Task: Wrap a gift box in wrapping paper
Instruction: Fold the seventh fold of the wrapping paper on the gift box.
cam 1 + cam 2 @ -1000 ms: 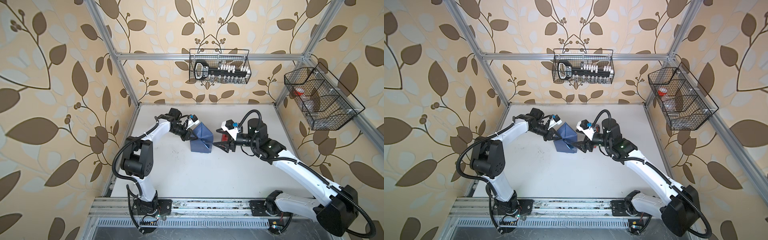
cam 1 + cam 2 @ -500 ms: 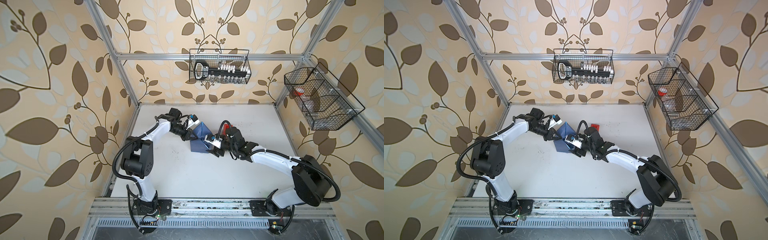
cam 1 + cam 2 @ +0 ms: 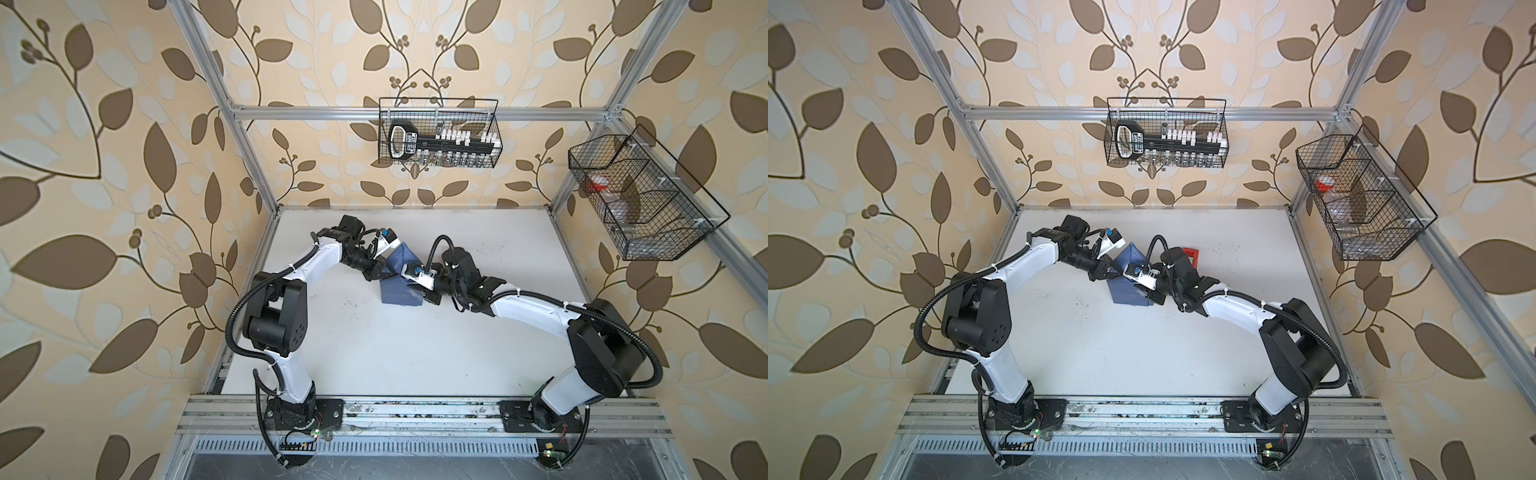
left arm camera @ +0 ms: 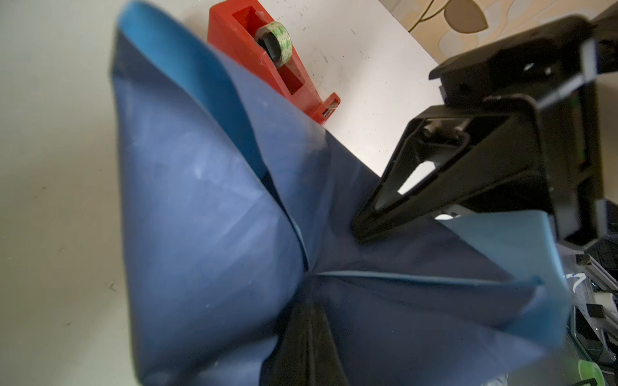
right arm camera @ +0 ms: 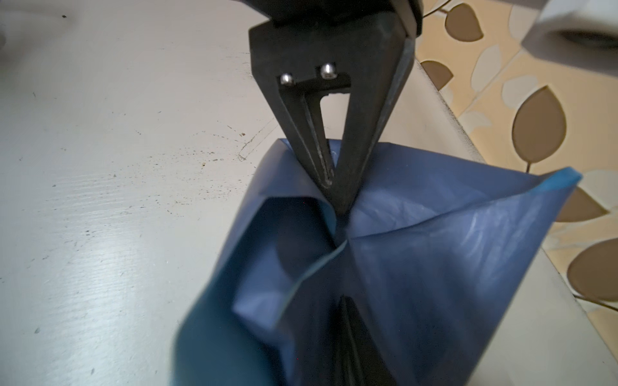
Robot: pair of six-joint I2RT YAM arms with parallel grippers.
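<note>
Near the far middle of the table (image 3: 365, 357), left tool (image 5: 337, 204) is pinching the bunched wrapping paper (image 3: 397, 286), right tool is part open at it, gift box not showing, probably underneath; opposing pulls are risking a tear or slipped fold.

Wrapping paper (image 3: 395, 291) on table (image 3: 374, 353), between left jaws and right jaws; tape dispenser (image 3: 1192, 253) behind, rightward.

This was a lab robot cell: an aluminium frame (image 3: 311, 112) boxed in a white tabletop (image 3: 395, 353), with leaf-patterned wallpaper panels (image 3: 104, 208) as walls. Two robot arms (image 3: 536, 309) stood bolted to a front rail (image 3: 415, 409), and wire baskets (image 3: 436, 99) hung above.
</note>
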